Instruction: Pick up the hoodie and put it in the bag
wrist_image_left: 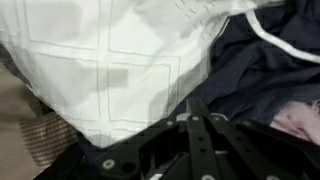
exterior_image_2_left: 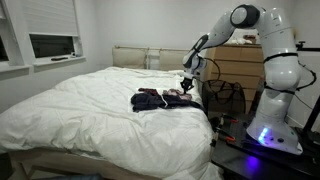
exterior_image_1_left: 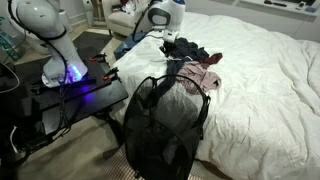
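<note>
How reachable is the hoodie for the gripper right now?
Likely yes: the gripper is down on the clothes pile, jaws shut, right at the dark hoodie, with nothing visibly in between.

Bag point(exterior_image_1_left: 165, 130) base cut off by lower edge; end effector point(wrist_image_left: 193, 108) hold on hoodie point(wrist_image_left: 245, 78) unclear.

Scene contents: one robot arm point(exterior_image_2_left: 272, 60), one bed point(exterior_image_2_left: 80, 110), one mesh bag point(exterior_image_1_left: 150, 135) at lower centre, one dark hoodie point(exterior_image_1_left: 195, 52), and one pink-and-white garment point(exterior_image_1_left: 207, 78).

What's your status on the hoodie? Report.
Gripper shut at hoodie edge, hold unconfirmed. Hoodie on bed, unlifted. Bag open bedside. Pink-white garment against hoodie.
</note>
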You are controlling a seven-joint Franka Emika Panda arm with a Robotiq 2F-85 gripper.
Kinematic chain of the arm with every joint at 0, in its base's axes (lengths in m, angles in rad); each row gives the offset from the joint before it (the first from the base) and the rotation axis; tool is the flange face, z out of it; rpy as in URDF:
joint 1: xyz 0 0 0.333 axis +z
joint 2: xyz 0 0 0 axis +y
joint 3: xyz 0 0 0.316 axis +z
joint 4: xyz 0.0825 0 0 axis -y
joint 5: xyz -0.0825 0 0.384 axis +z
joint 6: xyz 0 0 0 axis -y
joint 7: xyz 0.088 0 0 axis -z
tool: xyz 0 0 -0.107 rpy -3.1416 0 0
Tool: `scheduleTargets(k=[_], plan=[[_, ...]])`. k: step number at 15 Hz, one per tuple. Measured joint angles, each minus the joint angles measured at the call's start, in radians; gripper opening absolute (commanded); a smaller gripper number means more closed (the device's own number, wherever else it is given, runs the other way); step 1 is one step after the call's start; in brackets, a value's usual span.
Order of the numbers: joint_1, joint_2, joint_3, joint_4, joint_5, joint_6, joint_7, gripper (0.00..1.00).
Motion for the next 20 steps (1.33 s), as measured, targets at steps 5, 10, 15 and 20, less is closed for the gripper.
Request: scheduleTargets(k=[5,10,15,20], plan=[[0.037,-0.286,-0.003,-0.087,-0.018,-0.289,-0.156,0.0],[0.045,-0.478,-0.028,-0.121,-0.128,-0.509,-0.159,0.47],[0.034,-0.524,-0.031,-0.145,-0.263,-0.403,-0.05,0.87],[0.011,-0.449,-0.062,-0.206,-0.305,-0.166,0.117,1.0]])
